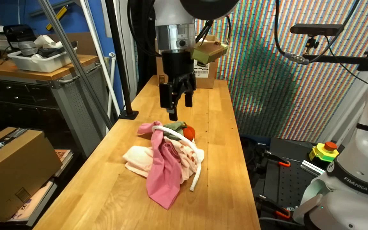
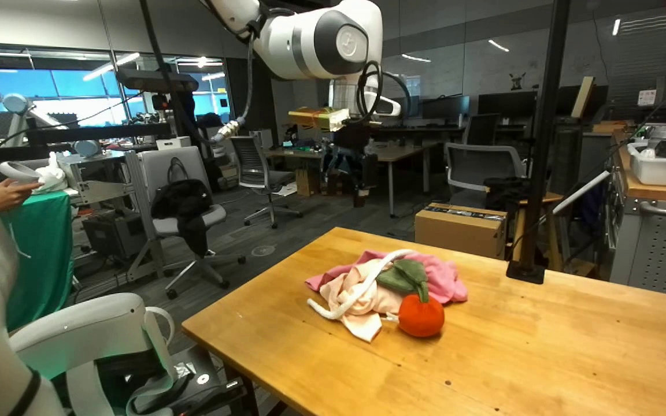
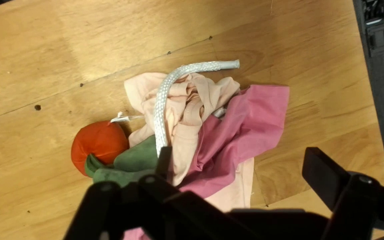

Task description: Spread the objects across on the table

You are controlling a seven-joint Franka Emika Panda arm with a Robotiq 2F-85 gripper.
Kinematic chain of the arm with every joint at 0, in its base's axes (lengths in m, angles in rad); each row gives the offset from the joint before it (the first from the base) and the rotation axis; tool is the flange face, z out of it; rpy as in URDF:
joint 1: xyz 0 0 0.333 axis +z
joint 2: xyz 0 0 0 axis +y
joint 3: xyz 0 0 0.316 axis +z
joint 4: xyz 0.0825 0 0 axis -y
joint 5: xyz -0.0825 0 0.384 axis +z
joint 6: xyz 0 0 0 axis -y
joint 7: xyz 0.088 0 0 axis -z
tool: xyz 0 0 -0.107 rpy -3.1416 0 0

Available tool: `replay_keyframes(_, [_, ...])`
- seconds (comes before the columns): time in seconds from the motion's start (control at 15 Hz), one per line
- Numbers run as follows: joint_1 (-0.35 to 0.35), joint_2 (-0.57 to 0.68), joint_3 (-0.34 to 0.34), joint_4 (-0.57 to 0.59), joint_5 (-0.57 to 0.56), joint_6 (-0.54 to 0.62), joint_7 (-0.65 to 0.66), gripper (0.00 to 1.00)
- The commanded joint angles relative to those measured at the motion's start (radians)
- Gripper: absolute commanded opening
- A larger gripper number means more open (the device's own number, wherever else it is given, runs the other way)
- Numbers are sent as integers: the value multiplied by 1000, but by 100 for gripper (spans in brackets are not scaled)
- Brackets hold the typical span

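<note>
A heap of soft things lies near the middle of the wooden table [image 1: 216,198]. A pink cloth [image 1: 164,175] drapes over a crumpled peach cloth [image 3: 185,110]. A white braided rope [image 2: 362,290] curves over the peach cloth. A red-orange stuffed fruit [image 2: 421,316] with green leaves [image 3: 138,155] lies against one side of the heap; the pile partly hides it in an exterior view [image 1: 189,132]. My gripper [image 1: 180,109] points down above the heap, apart from it. In the wrist view my gripper [image 3: 239,162] is wide open, with nothing held between its fingers.
A black pole stands on a base [image 1: 128,114] at the table's edge; the base also shows in an exterior view [image 2: 525,271]. A cardboard box [image 1: 209,81] stands at the table's far end. The robot's base [image 1: 347,198] is beside the table.
</note>
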Motion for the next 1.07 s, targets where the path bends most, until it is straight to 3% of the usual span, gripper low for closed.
replay_keyframes(0.0, [10,72,-23,66,-44,-29,7,100])
replay_keyframes(1.0, [14,191,-42,38,-46,157,-147,100])
